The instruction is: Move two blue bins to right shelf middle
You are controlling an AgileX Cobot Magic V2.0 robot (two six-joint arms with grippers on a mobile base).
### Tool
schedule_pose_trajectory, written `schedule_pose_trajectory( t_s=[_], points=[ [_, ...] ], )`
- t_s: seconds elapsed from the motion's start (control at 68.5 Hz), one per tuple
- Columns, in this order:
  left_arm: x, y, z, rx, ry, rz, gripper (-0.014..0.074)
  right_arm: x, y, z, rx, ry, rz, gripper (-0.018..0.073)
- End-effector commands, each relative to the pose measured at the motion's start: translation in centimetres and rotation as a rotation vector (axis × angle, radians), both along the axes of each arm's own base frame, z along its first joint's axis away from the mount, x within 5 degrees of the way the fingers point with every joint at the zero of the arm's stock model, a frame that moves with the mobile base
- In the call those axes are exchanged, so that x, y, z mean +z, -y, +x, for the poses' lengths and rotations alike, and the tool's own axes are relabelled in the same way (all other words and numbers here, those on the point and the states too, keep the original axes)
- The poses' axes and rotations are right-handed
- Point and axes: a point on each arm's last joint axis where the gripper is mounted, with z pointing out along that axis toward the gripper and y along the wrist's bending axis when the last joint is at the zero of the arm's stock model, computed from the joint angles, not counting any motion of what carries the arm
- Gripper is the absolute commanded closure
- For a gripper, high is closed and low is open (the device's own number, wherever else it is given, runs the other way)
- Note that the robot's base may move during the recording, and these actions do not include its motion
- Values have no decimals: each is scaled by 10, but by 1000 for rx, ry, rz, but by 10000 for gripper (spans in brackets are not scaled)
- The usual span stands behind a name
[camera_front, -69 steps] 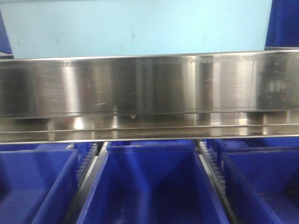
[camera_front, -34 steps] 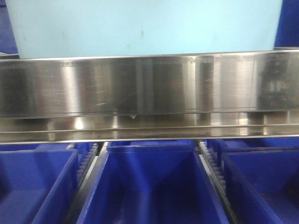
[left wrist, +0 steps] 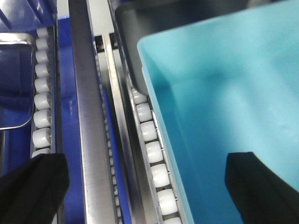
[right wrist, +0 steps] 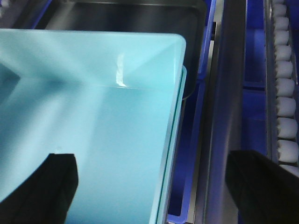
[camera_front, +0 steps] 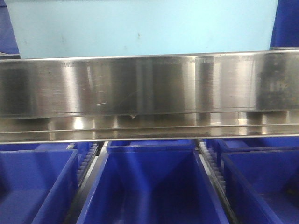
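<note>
A pale light-blue bin (camera_front: 140, 28) stands just behind the broad shiny front rail of the right shelf middle (camera_front: 149, 84). In the left wrist view my left gripper (left wrist: 147, 196) is open, its black fingers (left wrist: 32, 186) straddling the bin's left wall (left wrist: 159, 121), one outside and one inside. My right gripper (right wrist: 154, 191) is open the same way across the bin's right wall (right wrist: 173, 121). A second pale rim (right wrist: 185, 77) shows just under the top one, as of a bin nested beneath. Nothing is pinched.
A dark grey bin (right wrist: 131, 14) sits right behind the pale one. Royal-blue bins (camera_front: 149, 186) fill the tier below. White roller tracks (left wrist: 149, 130) run alongside, with another track (right wrist: 285, 88) further right. Steel uprights and rails flank both sides.
In the front view the pale bin drifted a little to the right, then slightly back left. The rail and lower bins have not moved.
</note>
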Motion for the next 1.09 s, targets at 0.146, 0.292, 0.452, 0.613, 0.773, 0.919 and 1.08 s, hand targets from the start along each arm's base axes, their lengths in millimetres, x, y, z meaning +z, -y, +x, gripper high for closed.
schedule_pose_trajectory(
  t_s=[0.146,0.292,0.452,0.613,0.773,0.919,1.08],
  points=[
    [-11,1,-4,-19,-20,-34,6,-9,2,0,-2,-20,-23,64],
    [-39,12,3,-54,-65,-92,55,-41,1,4,-2,-125,-57,64],
    [-74,18,8,-61,-126,-104,240,-75,-5,2,19,-237,-96,64],
    [-93,17,11,-48,-167,-121,354,-90,-16,1,46,-241,-100,64],
    [-99,7,16,-2,-204,-179,354,-90,-24,2,60,-202,-87,64],
    [-102,2,16,7,-244,-187,335,-92,-24,4,60,-203,-87,64],
    [-107,6,17,-11,-289,-194,269,-100,-26,6,64,-250,-105,64]
  ],
)
